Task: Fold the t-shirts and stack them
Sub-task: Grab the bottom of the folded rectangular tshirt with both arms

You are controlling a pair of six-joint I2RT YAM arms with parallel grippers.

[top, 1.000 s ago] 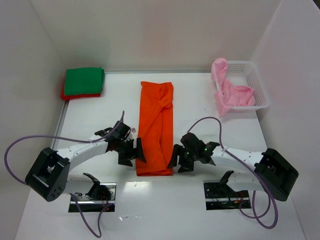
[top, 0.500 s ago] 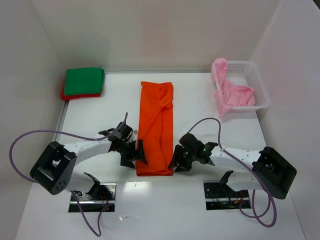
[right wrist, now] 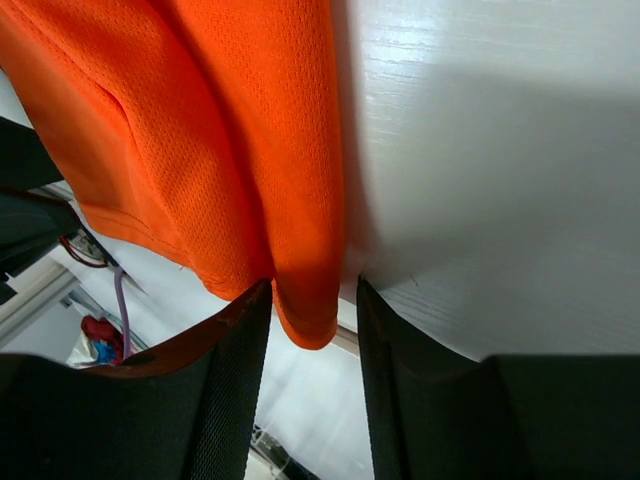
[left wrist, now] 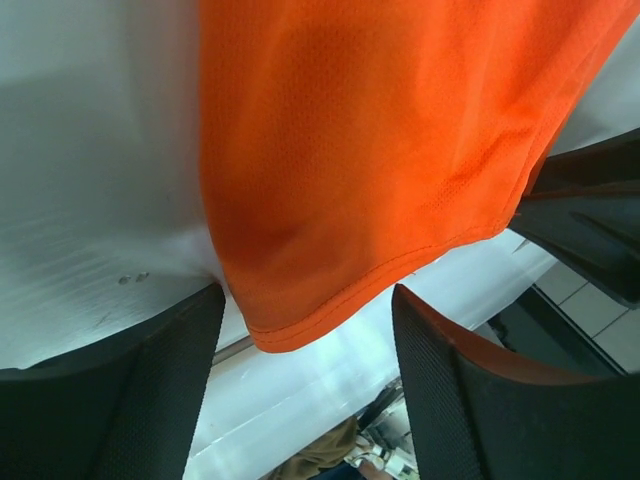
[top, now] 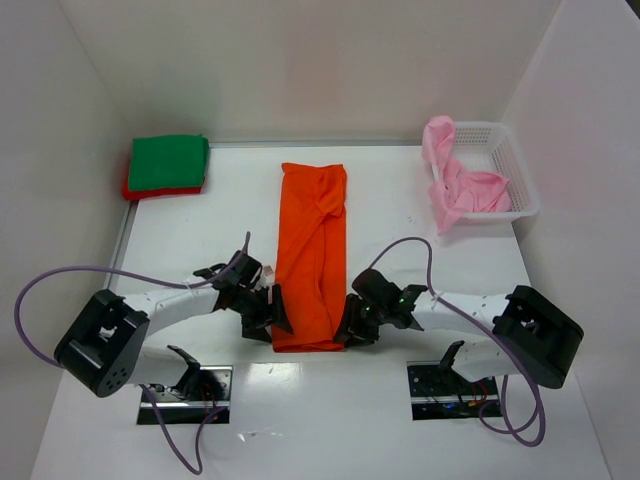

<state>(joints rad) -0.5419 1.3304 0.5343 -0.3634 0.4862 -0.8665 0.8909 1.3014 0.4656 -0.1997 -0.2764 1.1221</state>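
Observation:
An orange t-shirt (top: pixel 312 250) lies in the middle of the table, folded into a long strip running front to back. My left gripper (top: pixel 270 312) is open at its near left corner; in the left wrist view that hemmed corner (left wrist: pixel 300 320) sits between the wide-apart jaws of that gripper (left wrist: pixel 305 300). My right gripper (top: pixel 352 322) is at the near right corner. In the right wrist view its jaws (right wrist: pixel 312 290) stand narrow around the corner (right wrist: pixel 310 320), one finger against the cloth, a gap left at the other. A green t-shirt (top: pixel 168 160) lies folded on a red t-shirt (top: pixel 130 190) at the back left.
A white lattice basket (top: pixel 510 160) stands at the back right with a crumpled pink t-shirt (top: pixel 462 190) hanging over its near rim. White walls close the table in on three sides. The arm bases and cables occupy the near edge.
Both grippers have stayed at the orange t-shirt's near corners. The right jaws have narrowed markedly, the left jaws slightly.

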